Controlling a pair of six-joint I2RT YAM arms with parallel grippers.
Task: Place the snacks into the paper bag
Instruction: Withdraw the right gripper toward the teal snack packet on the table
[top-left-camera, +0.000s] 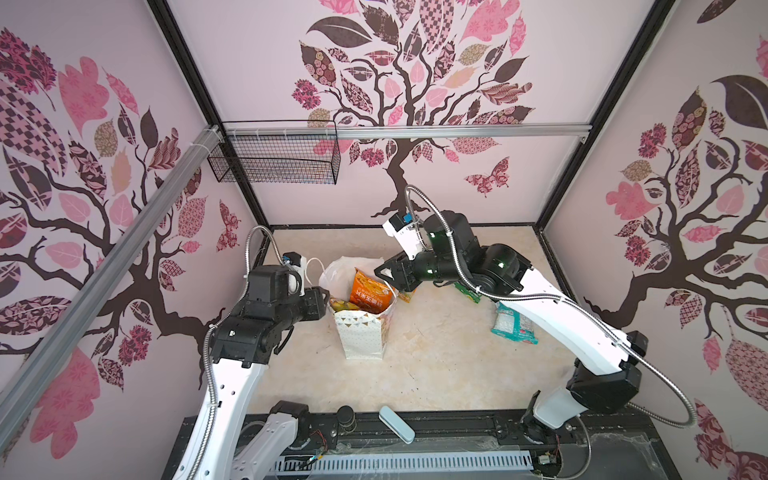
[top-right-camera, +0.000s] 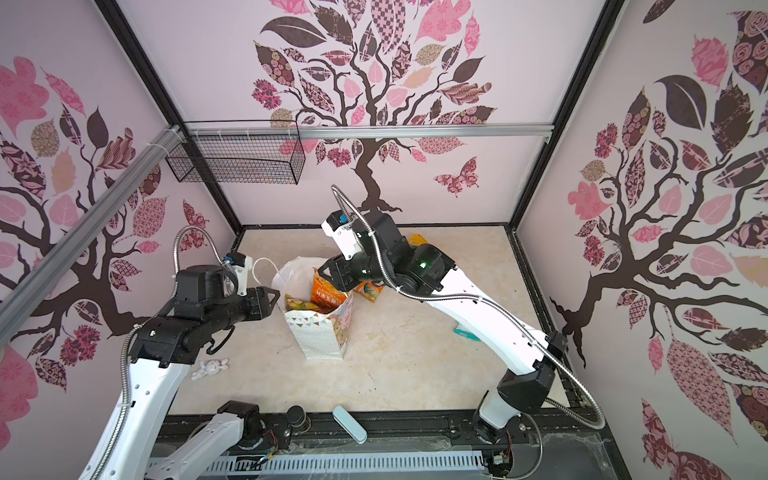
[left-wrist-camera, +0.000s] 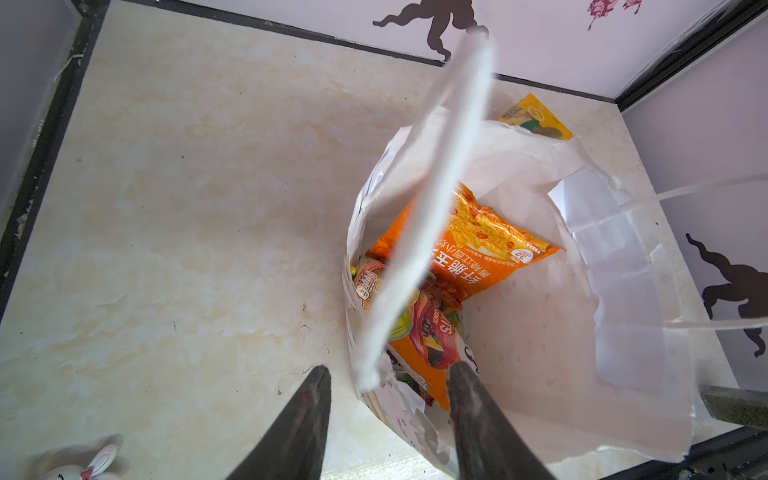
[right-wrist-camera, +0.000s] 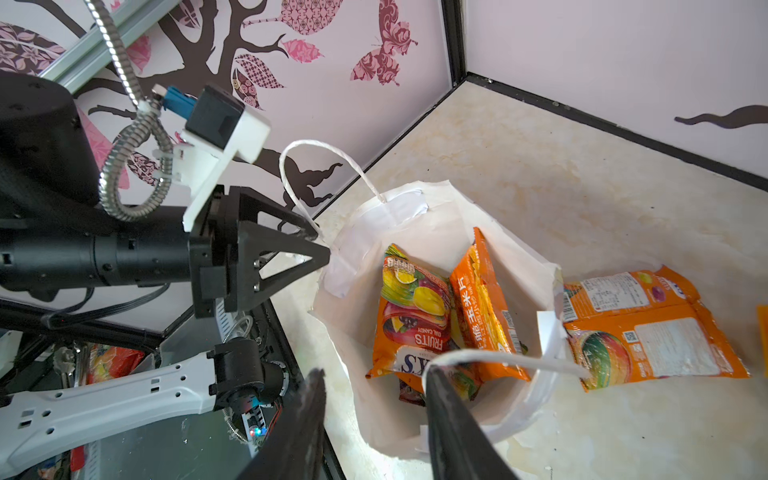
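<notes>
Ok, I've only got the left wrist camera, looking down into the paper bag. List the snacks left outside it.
Observer: An orange packet lies flat right beside the paper bag, on the side toward the right arm.
Operator: Go on, farther out.
Observer: A teal packet lies well clear of the bag, partly hidden under the right arm in both top views.
Operator: Now report the right gripper.
Observer: The right gripper is open at the bag's mouth and has the bag's white handle between its fingers.
</notes>
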